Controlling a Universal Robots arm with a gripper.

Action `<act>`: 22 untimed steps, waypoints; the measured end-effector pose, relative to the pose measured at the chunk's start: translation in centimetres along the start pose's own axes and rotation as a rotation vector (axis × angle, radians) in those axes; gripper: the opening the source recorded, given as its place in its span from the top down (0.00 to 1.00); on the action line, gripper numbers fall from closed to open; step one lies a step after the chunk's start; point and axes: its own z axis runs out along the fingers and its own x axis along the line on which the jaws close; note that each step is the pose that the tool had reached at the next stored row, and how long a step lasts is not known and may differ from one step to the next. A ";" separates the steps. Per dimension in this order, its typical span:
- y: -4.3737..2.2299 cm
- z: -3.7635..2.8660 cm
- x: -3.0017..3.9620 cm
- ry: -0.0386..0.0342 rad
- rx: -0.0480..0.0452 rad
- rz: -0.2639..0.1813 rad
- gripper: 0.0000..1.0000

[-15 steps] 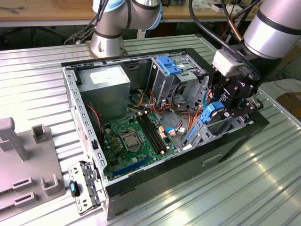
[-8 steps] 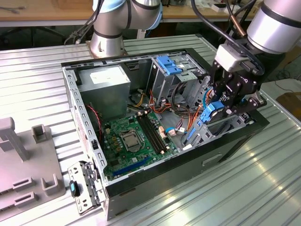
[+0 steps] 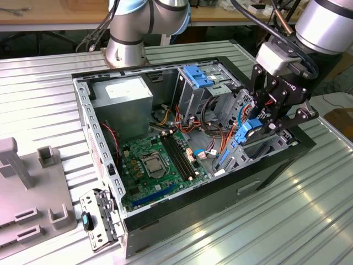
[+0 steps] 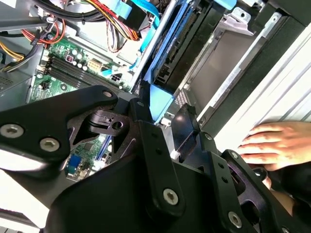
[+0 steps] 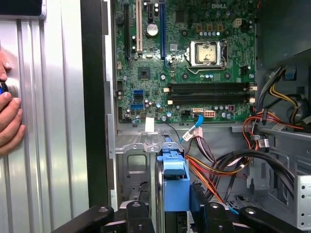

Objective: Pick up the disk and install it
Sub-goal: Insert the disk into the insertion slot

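**Disk [image 3: 245, 132], one.** Grey drive in a bright blue carrier. It stands on edge at the drive bay in the front end of the computer case [image 3: 182, 221], partly down between the bay's metal walls. In both wrist views its blue end tab [image 5: 175, 177] [image 4: 160, 101] sits between the black fingers.

**Arm [image 3: 325, 22], one.** It reaches over the front end of the case. The jaws are part open around the disk's carrier, one finger on each side, though the linkage hides any contact.

**Inside the case**
- Motherboard [image 3: 160, 160], one, green, flat on the case floor, with one processor socket [image 5: 208, 53].
- Power supply [image 3: 121, 102], one, a grey box in the rear corner of the case.
- Drive bay with blue bracket [image 3: 198, 74], one, tall, at the far side of the case from the disk.
- Cable bundle [image 5: 214, 167], red, orange, yellow and black. It runs just beside the bay the disk enters, close against the carrier's side.
- Thin blue cable [image 5: 194, 132], one, between the motherboard's edge and the bay.

**Outside the case**
- Ribbed metal surface [image 3: 276, 221], one, carrying the case.
- Person's hand [image 4: 274, 143] [image 5: 9, 121], one, resting on the surface near the case's outer wall.
- Grey fixture block [image 3: 27, 193], one, apart from the case on the exterior view's left.
- Metal latch plate with a blue knob [image 3: 99, 218], one, at the case's near corner.
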 end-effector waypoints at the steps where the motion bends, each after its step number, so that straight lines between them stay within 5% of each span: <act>1: 0.00 0.00 0.00 -0.0002 0.0000 0.000 0.56; 8: -0.36 -0.01 -0.02 0.0003 -0.0001 0.000 0.56; 16: -2.75 0.17 -0.09 0.0000 0.0000 0.000 0.89; 19: -3.78 0.26 -0.13 0.0000 -0.0001 0.000 0.89; 22: -3.87 0.28 -0.12 0.0001 0.0000 0.000 0.89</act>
